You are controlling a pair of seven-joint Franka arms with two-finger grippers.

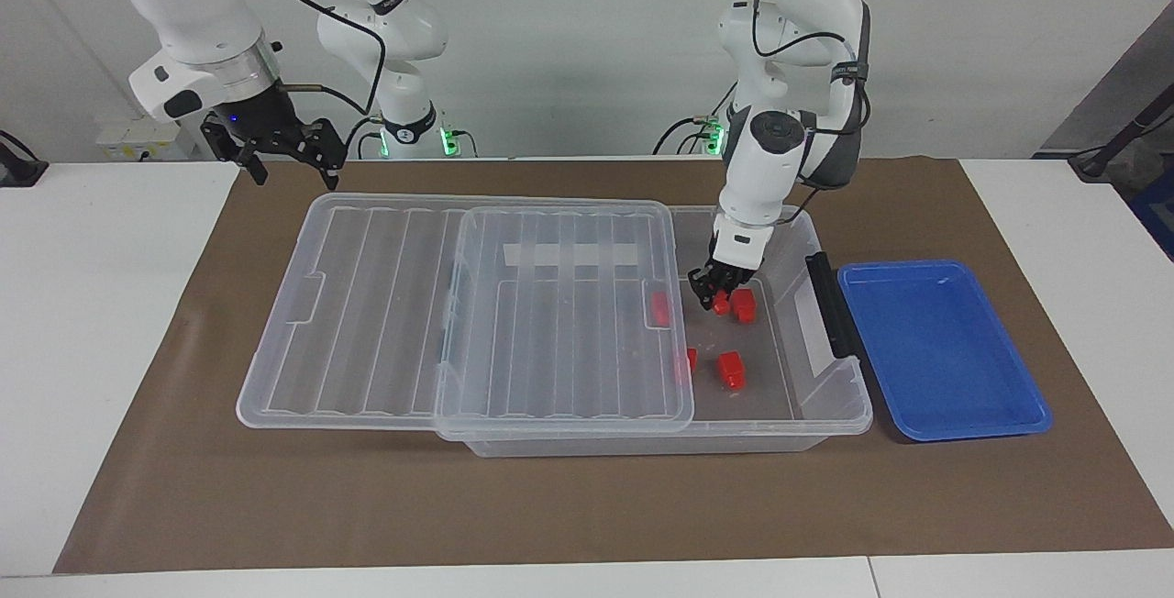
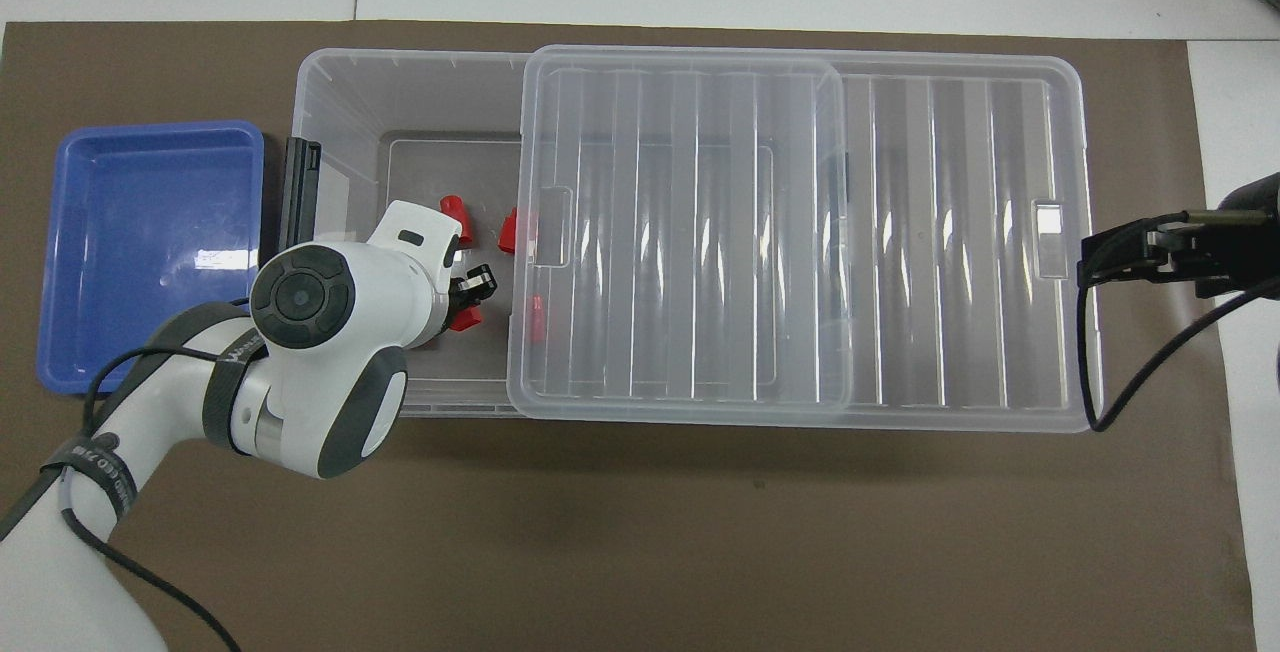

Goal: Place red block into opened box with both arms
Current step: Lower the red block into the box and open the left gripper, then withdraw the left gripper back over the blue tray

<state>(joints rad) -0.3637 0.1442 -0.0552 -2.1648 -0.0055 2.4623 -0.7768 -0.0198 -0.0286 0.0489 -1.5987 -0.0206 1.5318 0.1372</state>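
Observation:
The clear box (image 1: 830,407) lies across the mat. Its ribbed lid (image 1: 459,304) is slid toward the right arm's end, so the end by the left arm is uncovered. My left gripper (image 1: 712,292) reaches down into that uncovered end, shut on a red block (image 1: 722,305) held low beside a loose red block (image 1: 745,304). From overhead, the left gripper (image 2: 472,290) and its red block (image 2: 464,318) sit close to the lid's edge. Another red block (image 1: 731,369) lies farther out. My right gripper (image 1: 295,178) hangs open over the mat at the lid's end.
Two more red blocks (image 1: 659,307) (image 1: 690,361) lie at or under the lid's edge. A shallow blue tray (image 1: 945,350) holding nothing sits beside the box at the left arm's end, next to the black latch (image 1: 830,304). Brown mat (image 1: 587,506) stretches past the box.

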